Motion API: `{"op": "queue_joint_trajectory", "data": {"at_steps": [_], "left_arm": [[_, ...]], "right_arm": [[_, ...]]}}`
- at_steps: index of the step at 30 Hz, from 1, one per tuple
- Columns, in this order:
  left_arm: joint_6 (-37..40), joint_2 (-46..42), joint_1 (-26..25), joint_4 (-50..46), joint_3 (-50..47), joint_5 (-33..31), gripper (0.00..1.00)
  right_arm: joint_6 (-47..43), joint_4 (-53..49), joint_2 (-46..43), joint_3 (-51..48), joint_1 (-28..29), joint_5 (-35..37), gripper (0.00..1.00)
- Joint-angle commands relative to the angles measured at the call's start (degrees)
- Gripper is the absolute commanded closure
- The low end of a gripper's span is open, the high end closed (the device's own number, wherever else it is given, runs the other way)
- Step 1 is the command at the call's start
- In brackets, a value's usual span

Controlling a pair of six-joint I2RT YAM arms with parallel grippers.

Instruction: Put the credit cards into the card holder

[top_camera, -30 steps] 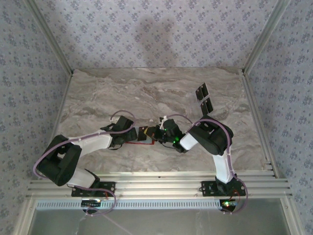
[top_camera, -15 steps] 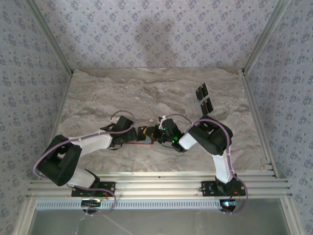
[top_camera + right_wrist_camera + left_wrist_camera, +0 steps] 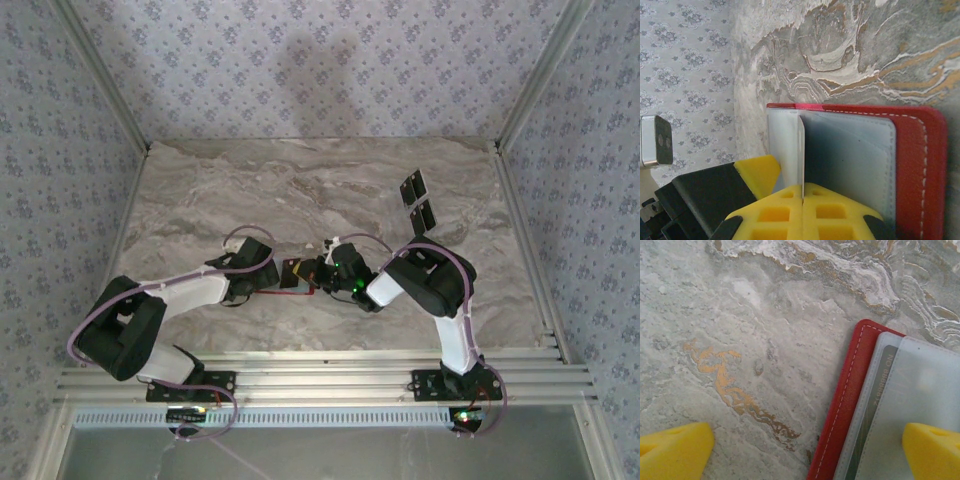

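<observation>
Marble desk (image 3: pixel 300 180): left tool (image 3: pixel 802 452) spread over red wallet (image 3: pixel 850 405), right tool (image 3: pixel 802 192) pinching card (image 3: pixel 801 150) edge-on at pocket; next, likely a straight push in.

the card holder (image 3: pixel 917 165) is red and grainy, leather-like, with white stitching; its inner pockets (image 3: pixel 850 160) are smooth grey with a faint sheen. the table (image 3: pixel 740 340) under it looks like matt veined stone. the right gripper's fingers (image 3: pixel 790 212) at its pockets are matt yellow plastic with moulded square recesses. the rails (image 3: pixel 320 375) well in front of it are ribbed bare metal.
</observation>
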Motion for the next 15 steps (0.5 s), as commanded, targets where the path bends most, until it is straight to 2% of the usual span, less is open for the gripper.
{"op": "queue_joint_trajectory", "data": {"at_steps": [1, 15], "left_arm": [[-2.24, 1.73, 0.62, -10.55, -2.65, -3.55, 0.02], [-2.97, 2.01, 0.66, -10.83, -2.79, -3.9, 0.02]], "right_arm": [[0.81, -6.25, 0.87, -1.53, 0.81, -1.09, 1.0], [0.82, -6.67, 2.25, 0.0, 0.9, -3.68, 1.0]]}}
